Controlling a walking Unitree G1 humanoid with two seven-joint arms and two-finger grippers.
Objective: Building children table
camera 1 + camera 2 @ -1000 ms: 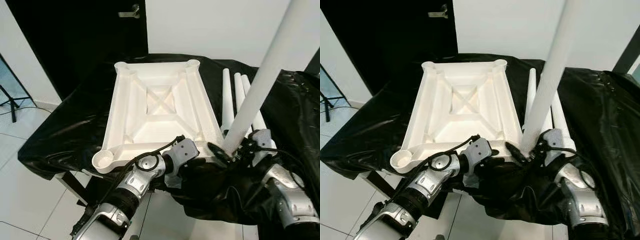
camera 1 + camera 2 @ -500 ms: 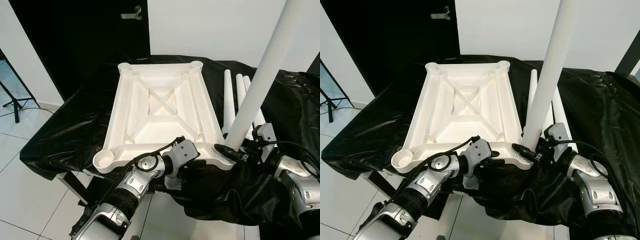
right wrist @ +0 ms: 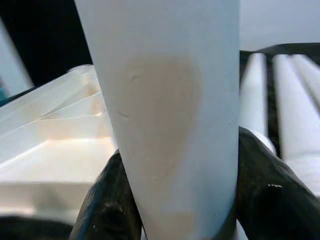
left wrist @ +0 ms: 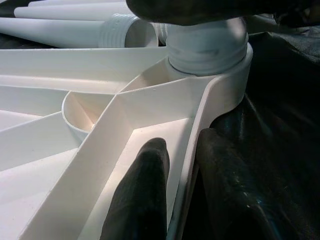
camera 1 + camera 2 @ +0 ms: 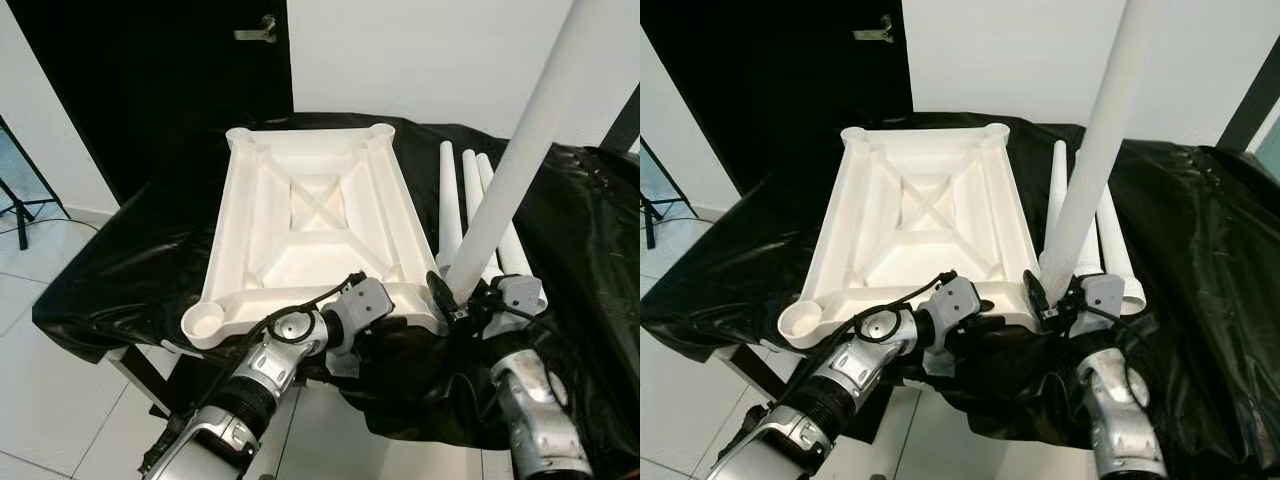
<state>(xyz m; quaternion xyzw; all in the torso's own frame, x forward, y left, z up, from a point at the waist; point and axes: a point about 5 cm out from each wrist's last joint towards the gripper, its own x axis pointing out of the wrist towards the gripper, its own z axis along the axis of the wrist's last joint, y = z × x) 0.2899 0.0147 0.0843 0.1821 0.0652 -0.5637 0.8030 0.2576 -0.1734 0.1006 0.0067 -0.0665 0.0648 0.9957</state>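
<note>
The white table top (image 5: 310, 215) lies upside down on a surface draped in black sheet (image 5: 130, 260). A white leg (image 5: 510, 170) stands upright in its near right corner socket (image 4: 207, 50). My right gripper (image 5: 458, 298) is shut around the base of this leg (image 3: 165, 100), one black finger (image 3: 107, 200) on each side. My left gripper (image 4: 185, 195) is shut on the table top's near rim (image 4: 187, 155), just left of that corner, with one finger inside and one outside. Three spare legs (image 5: 465, 200) lie side by side to the right of the table top.
An open round socket (image 5: 205, 322) sits at the near left corner. Behind the table are a black door with a handle (image 5: 262, 28) and a white wall. Tiled floor (image 5: 40, 380) lies to the left, with a thin black stand (image 5: 15, 200) on it.
My right forearm has swung in from the right to below the leg, the wrist turning around the leg's base. The leg stays upright in the corner. The left gripper has not moved.
</note>
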